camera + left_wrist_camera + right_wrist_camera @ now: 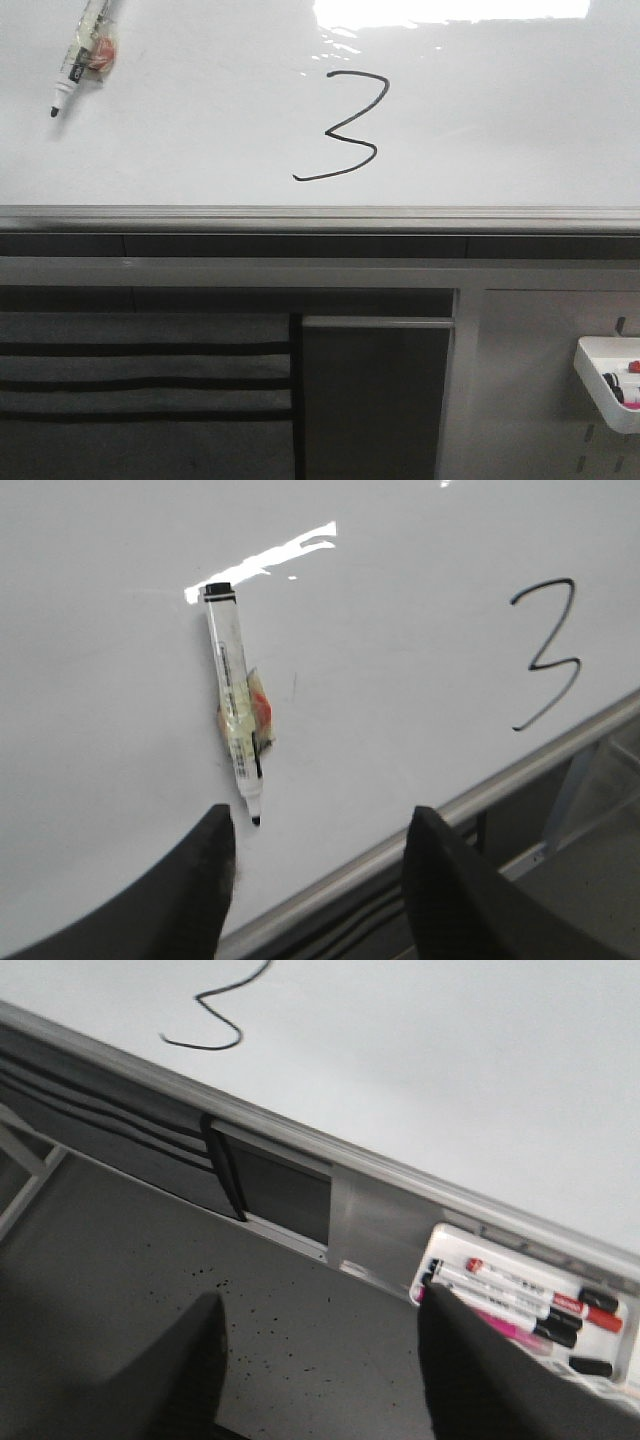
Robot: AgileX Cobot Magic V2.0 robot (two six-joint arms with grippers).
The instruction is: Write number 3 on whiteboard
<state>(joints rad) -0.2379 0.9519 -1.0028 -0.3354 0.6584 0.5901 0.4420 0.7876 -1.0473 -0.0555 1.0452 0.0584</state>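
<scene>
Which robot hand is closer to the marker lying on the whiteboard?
The left. The left gripper hangs open just short of the marker, tip toward it. The right gripper is off by the tray below the whiteboard.

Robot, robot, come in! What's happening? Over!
Both end effectors open, empty. Number 3 drawn on whiteboard. Marker lying on board, uncapped. Nothing in the way.
</scene>
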